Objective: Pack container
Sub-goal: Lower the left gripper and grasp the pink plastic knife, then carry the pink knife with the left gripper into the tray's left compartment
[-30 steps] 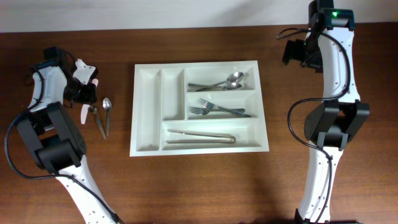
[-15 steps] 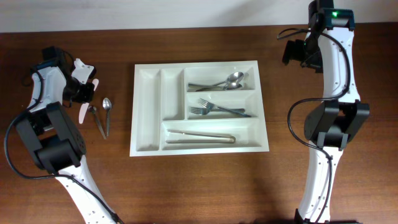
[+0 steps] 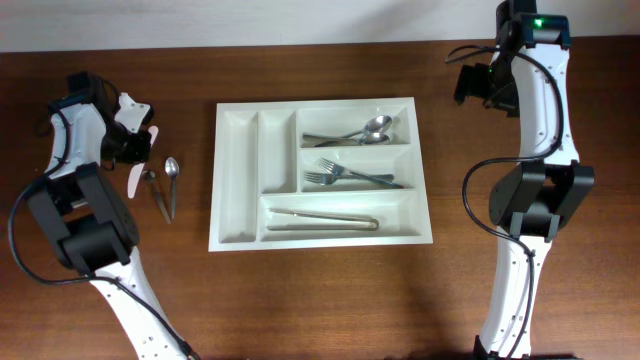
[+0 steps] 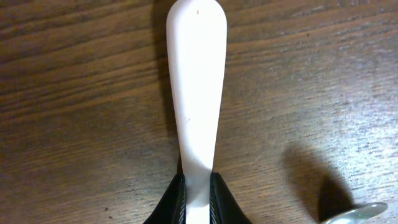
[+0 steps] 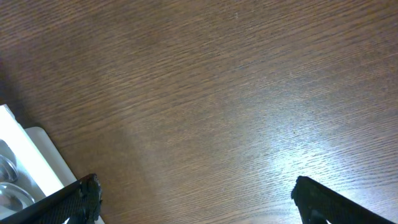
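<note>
At the far left of the wooden surface [image 3: 320, 300], the left tool [image 3: 130, 150] is clamped narrow around the middle of a white utensil [image 3: 135, 182]. In the left wrist view the black fingers [image 4: 176, 200] pinch its flat white body, and one rounded end points away over the wood grain; what kind of utensil it is cannot be told. Just beside it on the right lie a metal spoon [image 3: 170, 188] and a second thin metal piece [image 3: 157, 195], their lower ends meeting. Near them, at the middle, sits the white tray [image 3: 237, 175]. Its upper right compartment holds two spoons [image 3: 362, 132], the one below holds forks [image 3: 350, 176], and the long bottom one holds tongs [image 3: 322, 218]. Well apart at the upper right, the right tool [image 3: 475, 85] hangs over bare wood with its fingertips [image 5: 81, 198] spread wide, holding nothing, the tray's corner showing at the lower left of its wrist view.
</note>
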Robot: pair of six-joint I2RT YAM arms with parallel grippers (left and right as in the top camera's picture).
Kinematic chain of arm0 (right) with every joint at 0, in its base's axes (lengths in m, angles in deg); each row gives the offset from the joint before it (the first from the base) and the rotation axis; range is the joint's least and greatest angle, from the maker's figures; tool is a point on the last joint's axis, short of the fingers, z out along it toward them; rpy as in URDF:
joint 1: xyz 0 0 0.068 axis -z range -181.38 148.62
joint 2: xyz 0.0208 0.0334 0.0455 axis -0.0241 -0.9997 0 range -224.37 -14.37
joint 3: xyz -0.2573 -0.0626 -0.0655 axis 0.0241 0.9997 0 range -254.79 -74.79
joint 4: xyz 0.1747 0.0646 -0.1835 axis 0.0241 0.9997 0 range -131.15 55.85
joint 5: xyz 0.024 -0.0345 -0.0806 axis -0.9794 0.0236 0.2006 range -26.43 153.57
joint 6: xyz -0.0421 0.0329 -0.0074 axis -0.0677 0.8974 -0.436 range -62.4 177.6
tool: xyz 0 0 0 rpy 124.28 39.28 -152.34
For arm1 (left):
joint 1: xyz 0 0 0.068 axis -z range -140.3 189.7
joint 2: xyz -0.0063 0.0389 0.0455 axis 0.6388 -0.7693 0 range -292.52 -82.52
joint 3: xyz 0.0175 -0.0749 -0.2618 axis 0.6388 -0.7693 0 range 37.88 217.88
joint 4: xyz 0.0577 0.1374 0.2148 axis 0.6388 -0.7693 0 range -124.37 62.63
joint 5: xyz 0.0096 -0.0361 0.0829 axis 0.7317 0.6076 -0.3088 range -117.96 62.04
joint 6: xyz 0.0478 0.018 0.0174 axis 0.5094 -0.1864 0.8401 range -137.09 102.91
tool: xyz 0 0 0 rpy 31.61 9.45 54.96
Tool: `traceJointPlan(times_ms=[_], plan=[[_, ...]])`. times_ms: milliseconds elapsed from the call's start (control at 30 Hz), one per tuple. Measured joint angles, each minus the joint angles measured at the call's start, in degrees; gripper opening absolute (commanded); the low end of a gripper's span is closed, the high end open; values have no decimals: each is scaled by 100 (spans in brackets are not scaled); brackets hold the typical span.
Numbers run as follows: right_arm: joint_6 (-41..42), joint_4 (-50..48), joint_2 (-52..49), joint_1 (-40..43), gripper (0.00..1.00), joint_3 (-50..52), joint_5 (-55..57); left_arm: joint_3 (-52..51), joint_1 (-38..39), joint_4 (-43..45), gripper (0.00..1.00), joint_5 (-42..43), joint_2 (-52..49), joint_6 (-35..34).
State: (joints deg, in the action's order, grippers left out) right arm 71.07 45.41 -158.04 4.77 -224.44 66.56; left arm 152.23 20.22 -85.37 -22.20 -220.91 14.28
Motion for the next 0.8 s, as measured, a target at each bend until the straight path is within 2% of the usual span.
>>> traceJointPlan(times_ms=[800], plan=[[4, -133, 0, 0, 99, 0, 0, 1521, 76, -796, 2, -2, -273, -363]])
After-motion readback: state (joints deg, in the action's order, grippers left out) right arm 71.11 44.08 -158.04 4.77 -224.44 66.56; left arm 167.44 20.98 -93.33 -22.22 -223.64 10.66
